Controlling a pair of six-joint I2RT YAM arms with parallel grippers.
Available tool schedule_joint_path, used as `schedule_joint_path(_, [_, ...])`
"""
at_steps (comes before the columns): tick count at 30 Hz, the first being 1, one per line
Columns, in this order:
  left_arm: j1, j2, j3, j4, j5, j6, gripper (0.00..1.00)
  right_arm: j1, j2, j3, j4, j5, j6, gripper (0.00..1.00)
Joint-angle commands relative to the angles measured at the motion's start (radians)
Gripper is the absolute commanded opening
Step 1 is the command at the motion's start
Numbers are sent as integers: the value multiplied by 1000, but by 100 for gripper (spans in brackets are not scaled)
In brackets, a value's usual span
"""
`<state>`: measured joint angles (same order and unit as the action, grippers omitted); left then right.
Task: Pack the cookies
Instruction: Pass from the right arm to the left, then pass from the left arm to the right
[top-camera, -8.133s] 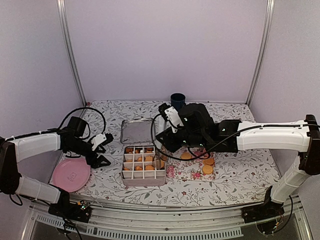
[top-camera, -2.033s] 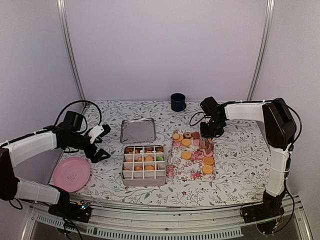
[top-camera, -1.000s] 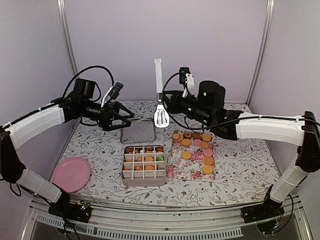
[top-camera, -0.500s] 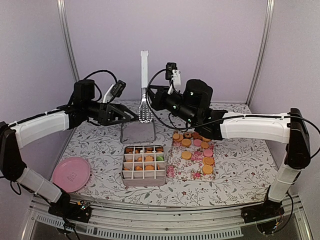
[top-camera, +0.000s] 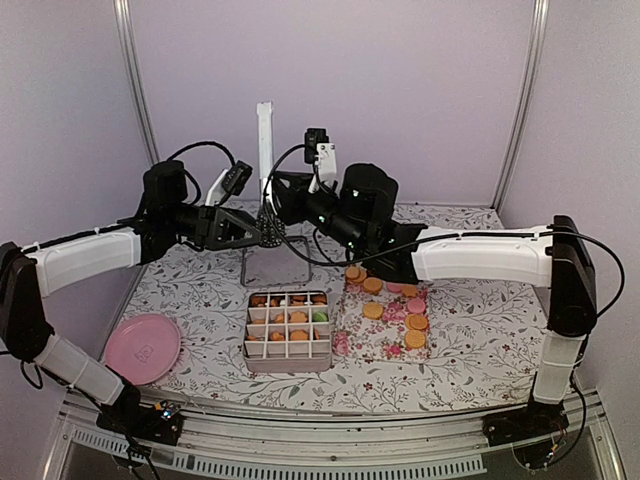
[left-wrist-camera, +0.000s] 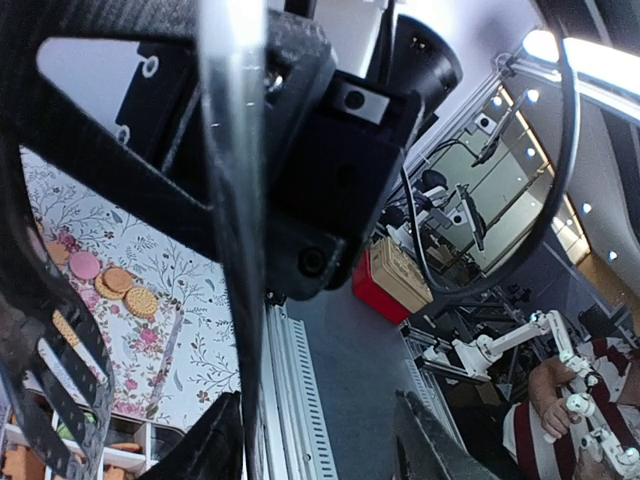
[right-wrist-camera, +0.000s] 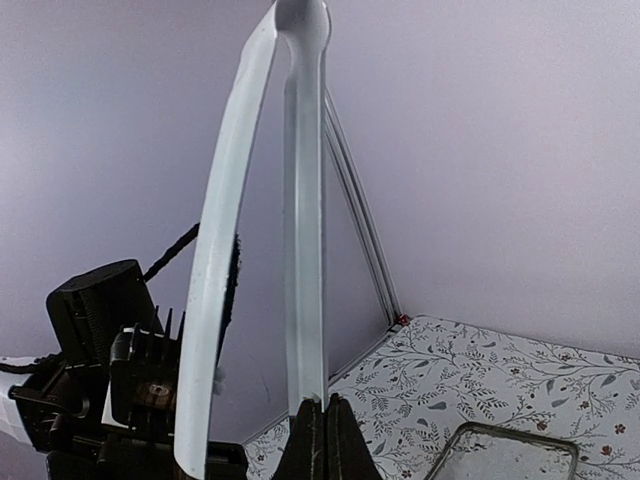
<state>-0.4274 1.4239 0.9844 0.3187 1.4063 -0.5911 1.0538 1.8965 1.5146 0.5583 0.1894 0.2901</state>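
Silvery long metal tongs (top-camera: 264, 140) stand upright at upper centre, right tool (right-wrist-camera: 315, 435) clamped on one arm; left tool (top-camera: 260, 235), fingers apart, beside their slotted head.

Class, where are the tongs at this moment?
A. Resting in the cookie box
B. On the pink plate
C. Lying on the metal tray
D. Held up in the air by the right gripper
D: the right gripper is shut on the tongs, holding them upright in mid-air.
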Motion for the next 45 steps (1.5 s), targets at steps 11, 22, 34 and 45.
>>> schedule_joint_path(11, [36, 17, 37, -178, -62, 207, 0, 20, -38, -25, 76, -30, -63, 12])
schedule_joint_path(22, [-10, 47, 215, -953, -341, 1016, 0, -148, -276, -186, -276, -539, -100, 91])
schedule_joint_path(34, [-172, 69, 219, -1203, -599, 1309, 0, -167, -501, -322, -387, -634, -182, 99])
schedule_joint_path(45, [-201, 82, 245, -1260, -610, 1346, 0, -166, -332, -116, -677, -939, -326, 94])
